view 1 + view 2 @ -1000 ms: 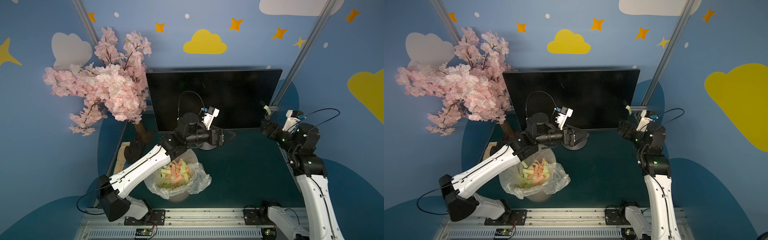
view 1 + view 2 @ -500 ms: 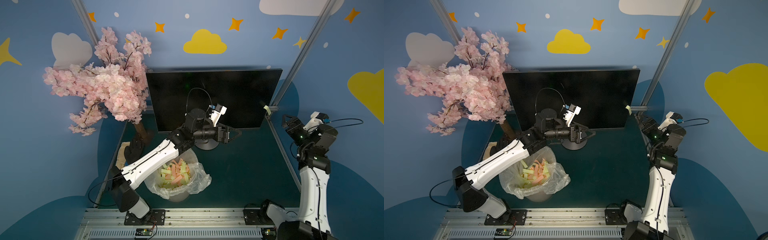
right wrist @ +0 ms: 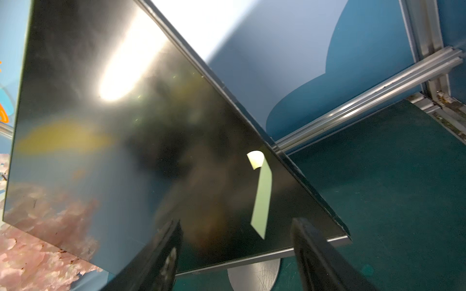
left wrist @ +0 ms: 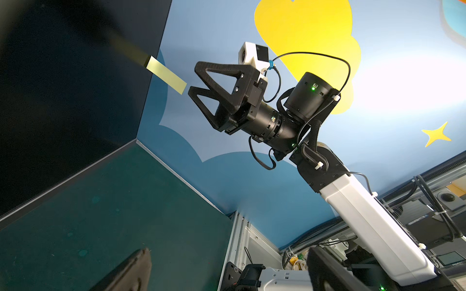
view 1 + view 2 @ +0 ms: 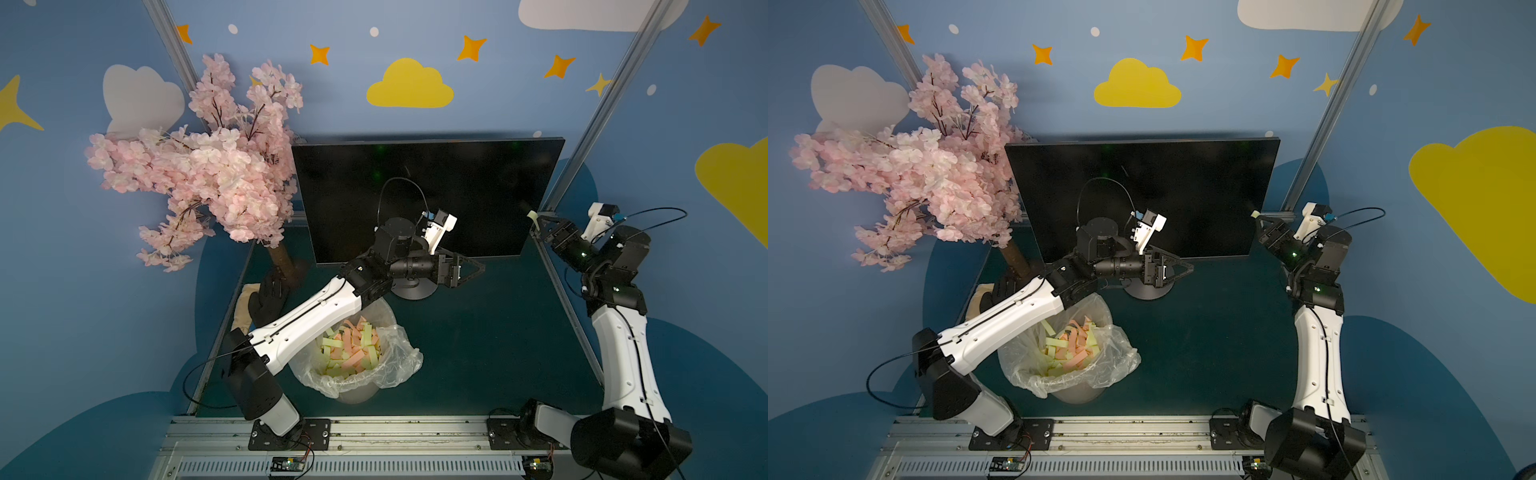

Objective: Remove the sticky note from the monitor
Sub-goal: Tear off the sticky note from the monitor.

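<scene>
Right wrist: R gripper (image 3: 235, 221) spread, untouched sticky note (image 3: 262, 199) betw. fingertips, near monitor (image 3: 113, 138) edge; L gripper (image 5: 480, 268) wide.

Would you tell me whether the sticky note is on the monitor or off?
On: the sticky note has one end stuck to the monitor near its edge; the rest juts free.

The monitor (image 5: 428, 191) is black, its sticky note (image 3: 262, 199) pale yellow-green; the blossom tree (image 5: 199, 174) at upper left is pink; the wall (image 5: 498, 116) is blue, patterned with yellow clouds and orange stars
</scene>
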Controlling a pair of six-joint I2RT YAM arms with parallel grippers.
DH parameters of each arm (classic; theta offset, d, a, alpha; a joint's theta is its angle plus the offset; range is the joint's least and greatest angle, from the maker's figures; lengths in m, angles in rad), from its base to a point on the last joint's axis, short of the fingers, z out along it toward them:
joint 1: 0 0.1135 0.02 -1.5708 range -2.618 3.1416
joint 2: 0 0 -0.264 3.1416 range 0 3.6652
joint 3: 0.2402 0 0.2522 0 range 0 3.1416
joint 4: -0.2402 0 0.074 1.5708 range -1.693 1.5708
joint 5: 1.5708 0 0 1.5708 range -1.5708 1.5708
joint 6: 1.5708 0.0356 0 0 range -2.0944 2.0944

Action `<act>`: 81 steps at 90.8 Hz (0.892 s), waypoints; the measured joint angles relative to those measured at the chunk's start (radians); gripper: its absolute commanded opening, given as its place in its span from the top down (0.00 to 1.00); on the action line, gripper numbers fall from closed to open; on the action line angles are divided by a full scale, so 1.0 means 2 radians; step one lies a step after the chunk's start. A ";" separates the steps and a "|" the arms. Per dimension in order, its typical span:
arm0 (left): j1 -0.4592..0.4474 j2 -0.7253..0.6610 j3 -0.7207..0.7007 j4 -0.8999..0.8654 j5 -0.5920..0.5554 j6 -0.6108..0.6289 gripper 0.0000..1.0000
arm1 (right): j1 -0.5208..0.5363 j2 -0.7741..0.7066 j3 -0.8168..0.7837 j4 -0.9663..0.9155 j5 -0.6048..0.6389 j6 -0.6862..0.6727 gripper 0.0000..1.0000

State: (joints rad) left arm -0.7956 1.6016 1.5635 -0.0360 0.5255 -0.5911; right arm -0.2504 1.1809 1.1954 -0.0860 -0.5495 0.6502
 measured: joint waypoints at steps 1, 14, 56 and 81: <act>0.000 0.000 0.000 0.000 0.000 0.000 0.00 | 0.001 0.001 0.001 0.000 0.001 -0.002 0.27; 0.001 0.000 0.000 0.000 0.000 0.000 0.00 | 0.002 0.013 0.007 0.000 0.012 -0.014 0.27; 0.003 0.000 0.000 0.000 0.000 0.000 0.00 | 0.010 0.053 0.030 -0.002 0.025 -0.035 0.37; 0.006 0.000 0.000 0.001 0.000 0.000 0.00 | 0.022 0.072 0.044 -0.004 0.025 -0.042 0.44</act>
State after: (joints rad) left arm -0.7834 1.6016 1.5635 -0.0349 0.5255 -0.5919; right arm -0.2058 1.3251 1.2831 -0.0933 -0.4988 0.5671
